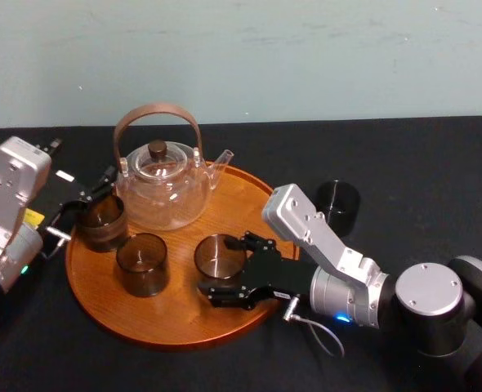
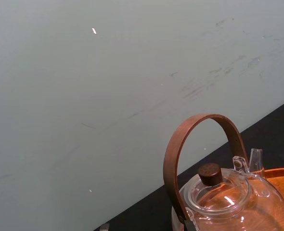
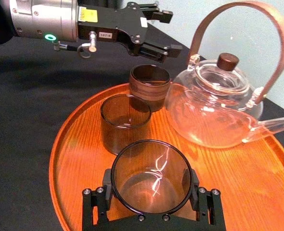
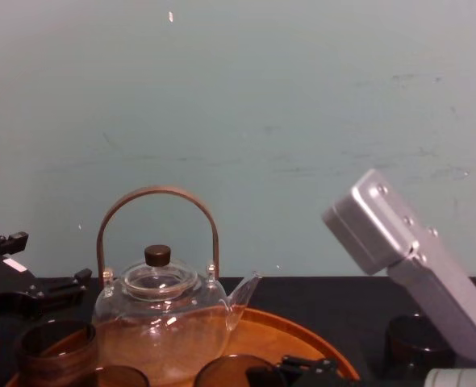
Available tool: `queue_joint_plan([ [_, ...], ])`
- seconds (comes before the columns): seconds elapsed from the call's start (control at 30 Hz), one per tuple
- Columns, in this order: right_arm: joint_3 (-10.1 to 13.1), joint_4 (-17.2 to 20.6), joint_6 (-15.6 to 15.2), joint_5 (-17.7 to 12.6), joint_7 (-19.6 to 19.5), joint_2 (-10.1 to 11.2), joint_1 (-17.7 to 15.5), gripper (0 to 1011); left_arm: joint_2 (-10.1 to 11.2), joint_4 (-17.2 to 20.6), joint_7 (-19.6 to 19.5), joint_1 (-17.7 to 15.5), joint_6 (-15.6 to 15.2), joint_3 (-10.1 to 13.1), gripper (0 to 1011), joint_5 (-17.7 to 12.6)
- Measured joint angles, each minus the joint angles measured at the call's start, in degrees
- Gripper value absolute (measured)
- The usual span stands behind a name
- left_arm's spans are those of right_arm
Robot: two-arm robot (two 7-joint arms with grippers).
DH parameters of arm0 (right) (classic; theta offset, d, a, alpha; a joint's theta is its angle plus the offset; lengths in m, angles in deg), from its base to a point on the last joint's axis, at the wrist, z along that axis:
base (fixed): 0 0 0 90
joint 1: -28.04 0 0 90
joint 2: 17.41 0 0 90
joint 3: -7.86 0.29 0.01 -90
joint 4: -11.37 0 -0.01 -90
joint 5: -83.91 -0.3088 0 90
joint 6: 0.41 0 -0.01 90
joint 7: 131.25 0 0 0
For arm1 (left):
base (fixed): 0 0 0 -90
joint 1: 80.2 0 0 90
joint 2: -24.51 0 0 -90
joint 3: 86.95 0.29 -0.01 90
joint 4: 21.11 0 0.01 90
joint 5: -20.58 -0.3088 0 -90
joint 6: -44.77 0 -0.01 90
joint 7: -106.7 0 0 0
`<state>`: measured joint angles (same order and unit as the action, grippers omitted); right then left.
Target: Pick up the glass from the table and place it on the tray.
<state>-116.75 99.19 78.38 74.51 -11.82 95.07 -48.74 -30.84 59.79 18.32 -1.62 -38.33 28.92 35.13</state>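
Observation:
A smoky clear glass [image 1: 220, 255] stands upright on the round orange-brown tray [image 1: 176, 320], near its front right. My right gripper [image 1: 223, 266] reaches in from the right and is shut on this glass. In the right wrist view the glass [image 3: 150, 166] fills the gap and both fingers [image 3: 108, 179] touch its sides. My left gripper [image 1: 90, 204] hovers open at the tray's left rim, just above another glass [image 1: 102, 222], holding nothing. The right wrist view shows the left gripper [image 3: 173, 31] over that back glass [image 3: 149, 81].
A clear glass teapot [image 1: 163, 184] with a brown hoop handle stands at the back of the tray. A third glass [image 1: 143, 263] stands front left on the tray. A dark glass [image 1: 337, 206] sits on the black table, right of the tray.

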Motion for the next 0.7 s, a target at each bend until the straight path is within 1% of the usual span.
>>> queue_joint_plan([
  [0.33,-0.9,-1.2,0.0,0.3,0.3,-0.7,0.4,907,0.0,0.0,0.0,0.0,0.0,0.0,1001,0.0],
  [0.7,-1.0,-1.6,-0.4,0.4,0.3,-0.8,0.4,907,0.0,0.0,0.0,0.0,0.0,0.0,1001,0.0],
])
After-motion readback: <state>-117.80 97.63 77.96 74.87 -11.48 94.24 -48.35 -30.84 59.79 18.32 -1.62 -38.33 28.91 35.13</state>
